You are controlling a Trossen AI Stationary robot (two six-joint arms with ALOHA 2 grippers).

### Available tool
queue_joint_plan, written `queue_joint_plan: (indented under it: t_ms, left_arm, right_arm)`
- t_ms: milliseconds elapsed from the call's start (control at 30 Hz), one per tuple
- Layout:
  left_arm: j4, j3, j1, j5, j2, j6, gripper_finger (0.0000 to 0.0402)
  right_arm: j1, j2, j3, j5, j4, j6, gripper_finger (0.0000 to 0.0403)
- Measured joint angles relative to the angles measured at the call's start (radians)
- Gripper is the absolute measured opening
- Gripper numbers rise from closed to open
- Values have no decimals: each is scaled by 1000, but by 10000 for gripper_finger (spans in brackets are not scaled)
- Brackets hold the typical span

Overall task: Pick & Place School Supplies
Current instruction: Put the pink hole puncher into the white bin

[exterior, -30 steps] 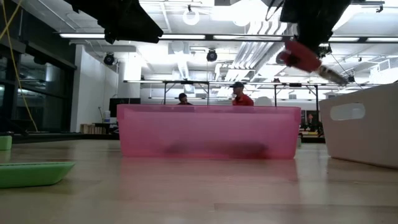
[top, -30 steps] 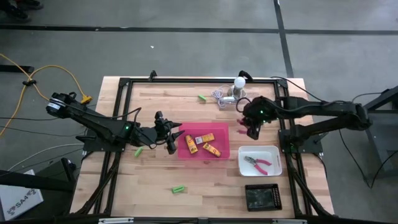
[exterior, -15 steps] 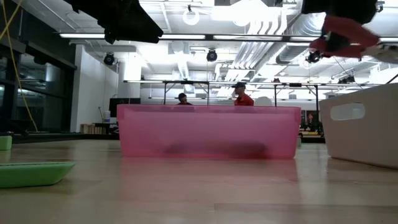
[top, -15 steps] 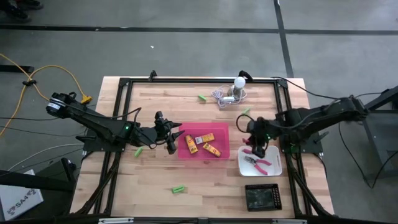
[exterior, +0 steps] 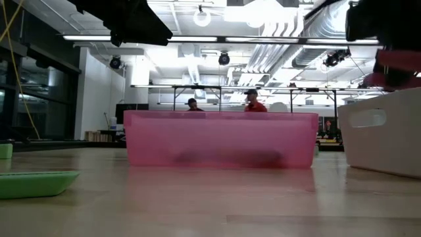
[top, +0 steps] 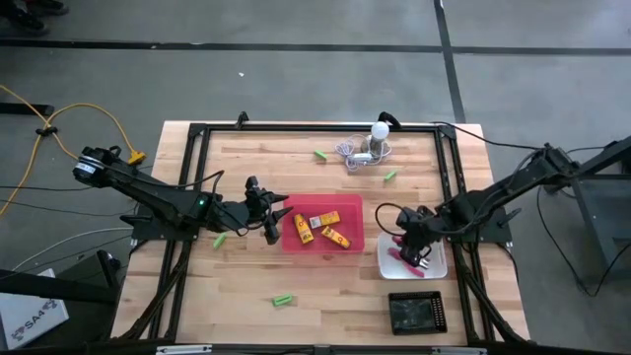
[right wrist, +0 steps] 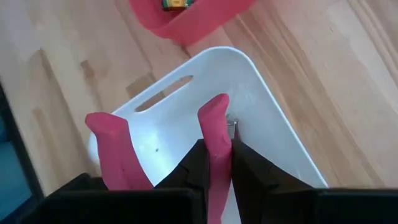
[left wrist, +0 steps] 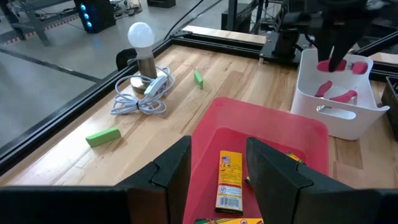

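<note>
We hold the right pincer [top: 412,248] directly over the white tray [top: 437,266], with its fingers closed on one pink handle of a pair of pliers [right wrist: 214,134]; the second handle stands free beside the fingers. We judge that this position serves the release: the tool hangs above the tray's open mouth so that it can fall inside the walls. In the left wrist view a second pink-handled tool [left wrist: 339,97] already lies in the tray below this pincer, so the tray appears to be the place for such tools. The held pliers show thick, rounded pink handles; the jaws are hidden behind the fingers. The left pincer [top: 273,224] waits at the near edge of the pink tray [top: 356,227], its fingers parted and empty. Ahead of it, inside that tray, lie yellow-orange boxes [top: 325,229] with printed labels. Green sticks [top: 283,299] rest loose on the table [top: 237,168] well away from both pincers, which we judge are still to be collected. A light bulb with cord [top: 370,143] stands beyond them.
</note>
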Motion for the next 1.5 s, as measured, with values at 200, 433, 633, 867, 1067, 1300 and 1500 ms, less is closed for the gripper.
queue_joint_plan:
  t_ms: [200, 433, 633, 867, 1067, 1300, 1500]
  left_arm:
    - [0, 0, 0, 0, 0, -2, 148]
    - [0, 0, 0, 1, 0, -2, 148]
    - [0, 0, 0, 1, 0, -2, 148]
    - [0, 0, 0, 1, 0, -1, 148]
    - [0, 0, 0, 0, 0, -1, 148]
    - [0, 0, 0, 0, 0, -1, 148]
    - [1, 0, 0, 0, 0, -10, 148]
  right_arm:
    - [21, 0, -95, 20, 125, 9, 35]
    - [20, 0, -182, 12, 185, 52, 35]
    - [20, 19, -206, 0, 201, 52, 36]
    - [20, 113, -206, -72, 219, 43, 53]
    - [20, 144, -203, -75, 255, 9, 79]
    - [20, 134, -206, -83, 275, -3, 91]
    - [20, 134, -206, -89, 275, -29, 106]
